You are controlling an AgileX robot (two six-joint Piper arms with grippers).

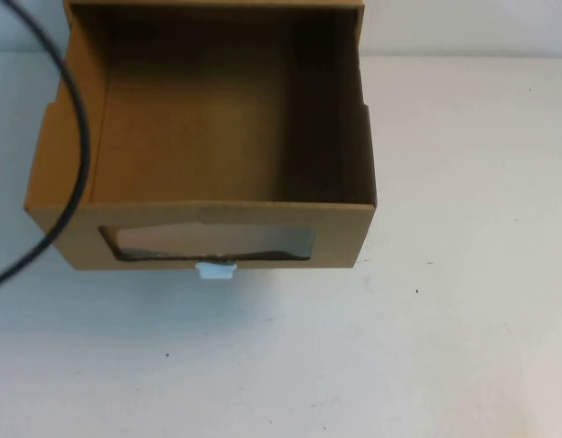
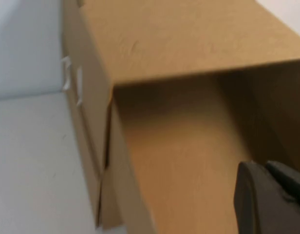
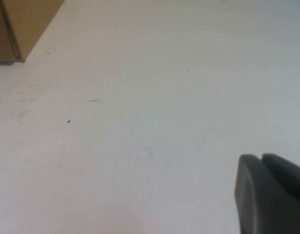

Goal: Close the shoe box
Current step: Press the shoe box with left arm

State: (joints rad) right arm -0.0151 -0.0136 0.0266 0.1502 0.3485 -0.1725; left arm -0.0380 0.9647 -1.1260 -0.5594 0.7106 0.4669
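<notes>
Clearly pulled open: box (image 1: 208, 164), drawer bare inside. Left gripper (image 2: 269, 195) beside the drawer, right gripper (image 3: 269, 192) over table (image 3: 164, 97); grip of either impossible to tell.

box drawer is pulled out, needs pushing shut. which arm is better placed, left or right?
Probably left. The left gripper is right at the open drawer of the shoe box, looking into it. The right gripper is over bare table, with only a box corner in its view.
</notes>
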